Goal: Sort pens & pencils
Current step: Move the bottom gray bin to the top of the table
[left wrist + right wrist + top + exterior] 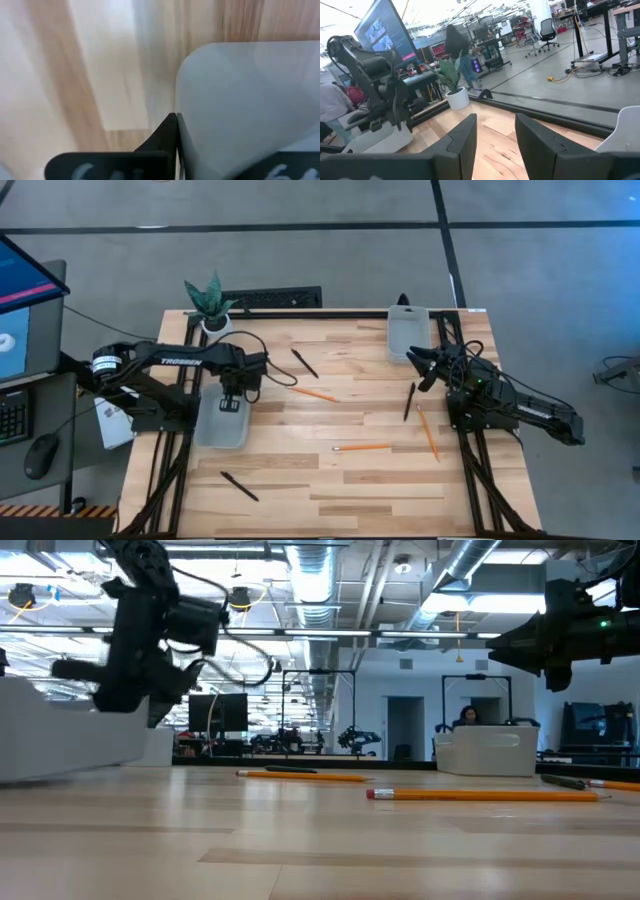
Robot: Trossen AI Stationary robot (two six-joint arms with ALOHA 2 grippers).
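Three black pens lie flat on the table: one far of centre [304, 363], one toward the right [409, 401], one at the near left [239, 486]. Three orange pencils lie flat at the centre [313, 393], nearer [362, 447] and to the right [428, 430]. My left gripper [232, 398] [176, 125] hangs shut over the left grey tray [222, 425], with the tray's rim between its fingers. My right gripper [424, 368] [495, 135] is open and raised near the right grey tray [407, 335], pointing toward the table's left.
A potted plant [212, 305] stands at the far left corner, with a keyboard [270, 298] beside it at the far edge. The table's black frame rails [470, 470] run along both sides. People [457, 50] are in the room beyond the table.
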